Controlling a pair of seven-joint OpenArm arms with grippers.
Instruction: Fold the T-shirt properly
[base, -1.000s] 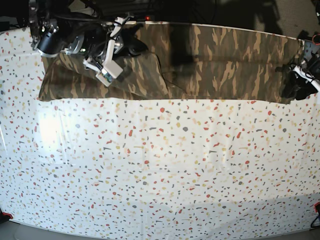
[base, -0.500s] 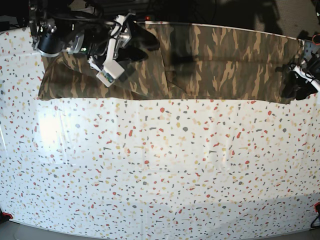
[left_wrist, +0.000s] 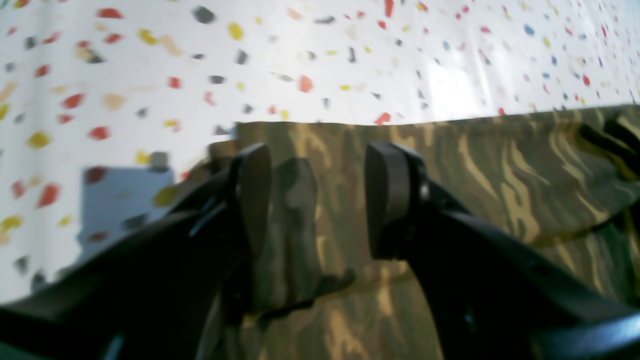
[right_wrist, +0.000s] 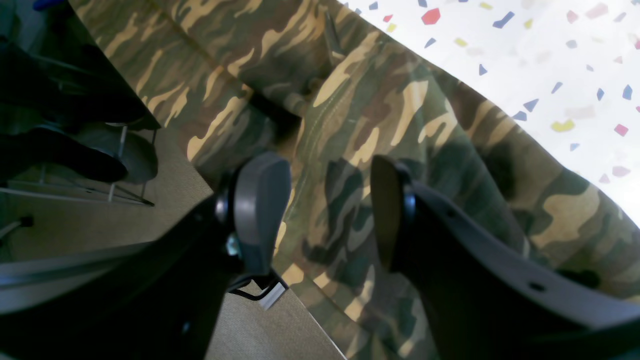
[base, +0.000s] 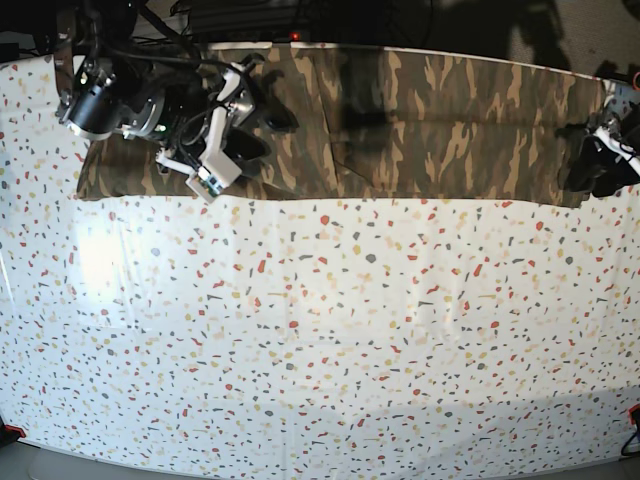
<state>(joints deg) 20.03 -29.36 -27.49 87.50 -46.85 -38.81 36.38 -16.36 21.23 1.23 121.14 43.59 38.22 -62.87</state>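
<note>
T-shirt: a long strip (base: 460, 140) along the table's (base: 320, 320) robot-side edge, with layers folded over one another.
Left gripper: you have it (left_wrist: 320, 200) part open over the table's left end, holding nothing.
Right gripper: yours (right_wrist: 330, 212) is part open too, above the cloth near the table's right end, with no fabric pinched.
Risk at the table edge: the strip lies so close to the robot's side that your pull could drag a layer over; the sloping cloth there may already be slack.
Risk in the layers: closing on the raised fold could catch only the top ply, because the plies lie loosely, and your fold would bunch.
Right wrist view only: it shows you a dark hollow (right_wrist: 282, 112) under a lifted ply, and a silver-ended cable (right_wrist: 273, 295) beyond the table edge.
Left wrist view only: a small turned-over flap (left_wrist: 287, 230) at the table's left end, which your gripper hides in the base view.
</note>
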